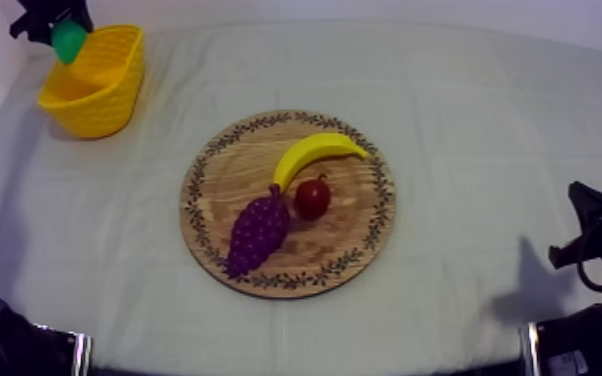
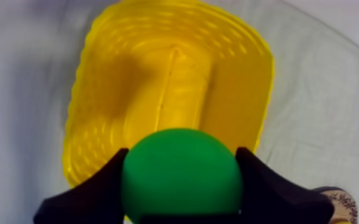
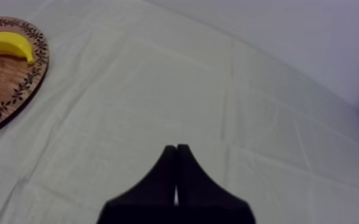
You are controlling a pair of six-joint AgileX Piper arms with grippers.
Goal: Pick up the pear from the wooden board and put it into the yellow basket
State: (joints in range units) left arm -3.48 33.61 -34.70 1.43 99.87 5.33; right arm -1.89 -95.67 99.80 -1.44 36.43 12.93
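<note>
Top view: the left arm is seen entering at the upper left, at about 10 o'clock from the wooden board (image 1: 210, 165), with the left gripper (image 1: 65, 32) held above the yellow basket (image 1: 100, 100). The pear (image 1: 68, 42) is grasped in that gripper and is suspended over the basket's rim at roughly 11 o'clock of the basket; it is not yet set inside. In the left wrist view the black fingers (image 2: 95, 193) are seen clamped against both sides of the green pear, with the basket's open interior lying just beyond it.

The board is placed at the middle of the table cloth (image 1: 485, 110). On it, the banana (image 1: 317, 152) is laid toward 1 o'clock, the small red fruit (image 1: 312, 197) is set just to 3 o'clock of centre, and the bunch of grapes (image 1: 258, 232) is laid toward 7 o'clock, its stem end close to the banana's lower tip.

The right arm is parked low at about 4 o'clock from the board. In the right wrist view the right gripper (image 3: 176, 150) is seen clenched on nothing, its fingers pressed together as a narrow wedge above bare cloth, well apart from the board.
</note>
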